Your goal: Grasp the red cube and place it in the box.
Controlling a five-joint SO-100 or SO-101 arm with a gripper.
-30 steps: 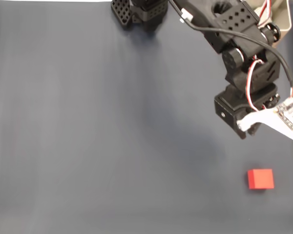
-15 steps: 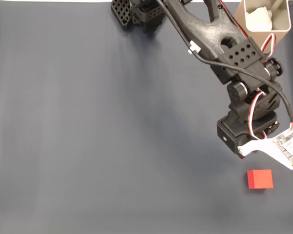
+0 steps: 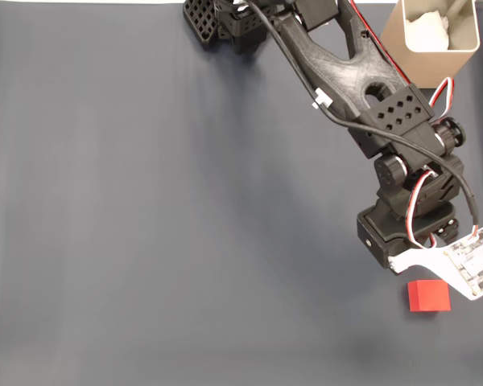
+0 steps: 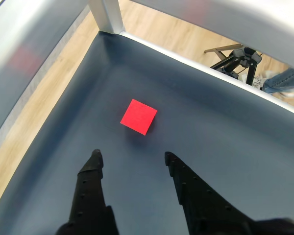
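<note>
Claw: the claw (image 4: 132, 157) has its two black fingers spread wide, with nothing between them and bare dark cloth showing in the gap.
Claw's height: judged from the wrist view, the tips hang above the counter (image 3: 145, 241), not yet down at the block's level.
Red cube from the claw: in the wrist view the red cube (image 4: 138, 116) lies straight ahead of the fingertips, just beyond them, and roughly in line with the gap.
Cube's set: it sits flat on the cloth, turned so that one corner points back toward the claw; its faces are square, so it has no long axis to favour.
Fixed view: the red cube (image 3: 428, 295) lies just below the wrist's white camera board (image 3: 467, 269), near the lower right of the cloth.
Coming move, as a judgement: reach forward and down so the open fingers straddle the cube, perhaps with a slight wrist turn to meet flat faces.
Box: the box (image 3: 432, 32) stands at the top right corner, well apart from the cube, with a white wad (image 3: 427, 28) inside.
</note>
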